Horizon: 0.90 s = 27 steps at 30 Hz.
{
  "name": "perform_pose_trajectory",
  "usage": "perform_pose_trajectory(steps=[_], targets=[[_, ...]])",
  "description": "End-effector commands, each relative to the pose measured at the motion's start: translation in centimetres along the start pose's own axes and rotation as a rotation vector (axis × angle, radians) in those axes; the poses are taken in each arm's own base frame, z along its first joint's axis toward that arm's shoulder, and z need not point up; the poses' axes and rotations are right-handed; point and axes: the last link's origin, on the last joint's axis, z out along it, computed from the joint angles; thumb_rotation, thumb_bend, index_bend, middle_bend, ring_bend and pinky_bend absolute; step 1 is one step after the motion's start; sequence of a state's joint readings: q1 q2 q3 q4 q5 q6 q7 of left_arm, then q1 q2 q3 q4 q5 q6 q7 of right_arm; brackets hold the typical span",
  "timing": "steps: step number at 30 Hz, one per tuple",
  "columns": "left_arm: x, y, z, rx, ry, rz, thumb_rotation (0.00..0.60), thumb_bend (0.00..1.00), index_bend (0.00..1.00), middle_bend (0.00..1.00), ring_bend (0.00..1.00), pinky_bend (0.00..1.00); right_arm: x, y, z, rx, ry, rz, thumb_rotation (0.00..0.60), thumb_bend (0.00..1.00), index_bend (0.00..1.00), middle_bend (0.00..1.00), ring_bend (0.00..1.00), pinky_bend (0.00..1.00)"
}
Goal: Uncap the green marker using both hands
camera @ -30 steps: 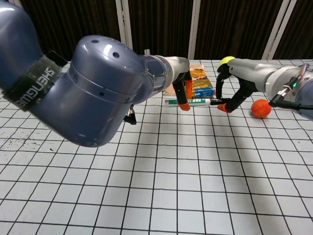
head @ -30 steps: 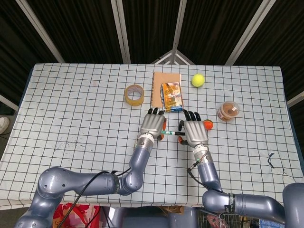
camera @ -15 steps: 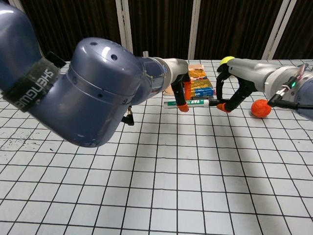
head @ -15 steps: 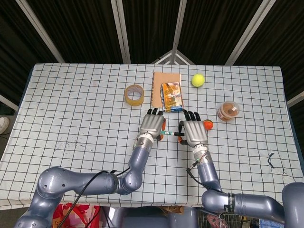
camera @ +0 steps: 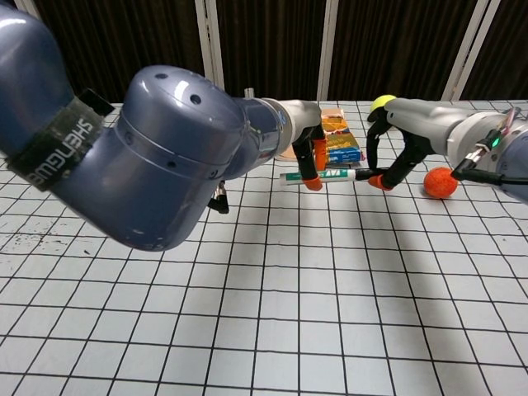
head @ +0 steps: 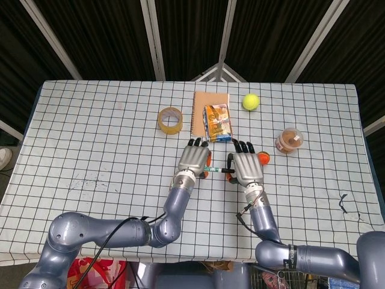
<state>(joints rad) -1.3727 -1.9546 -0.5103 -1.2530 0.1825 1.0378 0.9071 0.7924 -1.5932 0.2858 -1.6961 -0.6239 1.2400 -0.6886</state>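
Left hand (camera: 307, 153) pinches the green marker (camera: 326, 175) near its left end; orange fingertips (camera: 313, 183) wrap the white barrel. Right hand (camera: 394, 155) pinches the other end, where the dark cap (camera: 360, 174) sits, cap on. Marker is held level above the checkered tabletop (camera: 272, 289), between the two hands, in front of the snack box (camera: 340, 147).

Head view: left hand (head: 194, 159) and right hand (head: 246, 167) are side by side, backs up, with a short stretch of marker (head: 209, 168) showing between them. Snack box (head: 217, 123) lies on a brown notebook (head: 210, 107) just behind the hands. Tape roll (head: 170, 119) sits to the left, tennis ball (head: 251, 101) behind right. Orange ball (head: 263, 158) is beside the right hand, and a small lidded cup (head: 289, 140) sits further right.
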Motion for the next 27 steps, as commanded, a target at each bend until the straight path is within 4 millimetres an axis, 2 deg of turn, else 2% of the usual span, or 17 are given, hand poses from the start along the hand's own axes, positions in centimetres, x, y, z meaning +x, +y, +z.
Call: perform_pose_trajectory(steps=[1, 20, 27], targets=[[0.0, -0.1, 0.0, 0.002, 0.001, 0.000, 0.600, 0.52, 0.63, 0.14, 0.00, 0.00, 0.0, 0.1, 0.0, -0.004, -0.001, 0.002, 0.600, 0.36, 0.65, 0.09, 0.09, 0.04], [0.3, -0.9, -0.1, 0.010, 0.002, -0.013, 0.600, 0.52, 0.63, 0.14, 0.00, 0.00, -0.1, 0.7, 0.0, -0.012, 0.003, 0.011, 0.600, 0.40, 0.77, 0.10, 0.11, 0.04], [0.4, -2.0, -0.3, 0.031, -0.001, 0.007, 0.600, 0.52, 0.63, 0.14, 0.00, 0.00, -0.3, 2.0, 0.0, -0.039, -0.005, 0.001, 0.600, 0.40, 0.77, 0.10, 0.11, 0.04]])
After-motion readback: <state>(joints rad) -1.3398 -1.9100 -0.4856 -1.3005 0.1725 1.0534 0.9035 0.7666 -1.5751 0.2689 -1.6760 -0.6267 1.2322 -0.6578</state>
